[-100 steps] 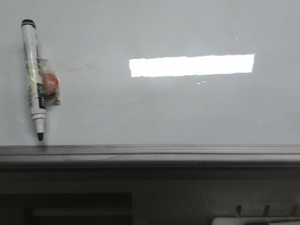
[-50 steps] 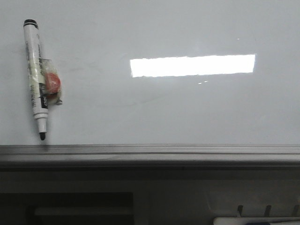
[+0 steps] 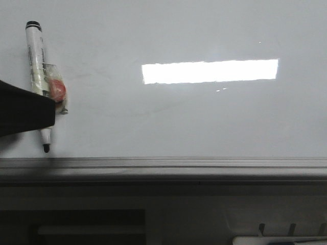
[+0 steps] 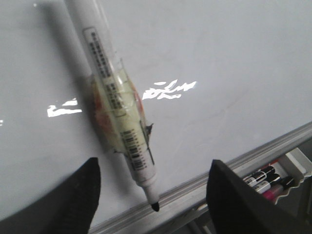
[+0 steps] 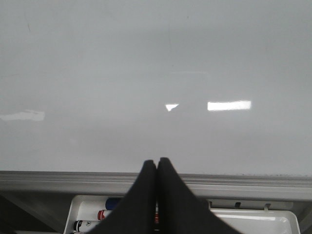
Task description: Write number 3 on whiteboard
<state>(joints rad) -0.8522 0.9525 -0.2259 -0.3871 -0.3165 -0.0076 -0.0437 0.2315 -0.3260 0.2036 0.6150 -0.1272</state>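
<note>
We see the whiteboard [image 3: 204,117] bare, no number 3 on it. The marker [image 4: 114,97] clings at its left, tip just above the ledge [image 3: 163,166]. Left gripper [image 4: 151,195] jaws apart beside the marker; right gripper [image 5: 156,168] jaws together.

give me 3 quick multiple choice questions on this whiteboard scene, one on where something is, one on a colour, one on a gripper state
1. Where does the marker sit on the whiteboard in the front view?
A. left part
B. centre
C. right part

2. What colour is the marker's tip?
A. red
B. black
C. blue

3. How does the right gripper stand?
A. wide open
B. shut on the marker
C. shut, holding nothing

Answers:
1 A: the marker hangs near the board's left edge.
2 B: the tip above the ledge is black.
3 C: its fingers press together with nothing between them, while the left gripper is open around the marker.
</note>
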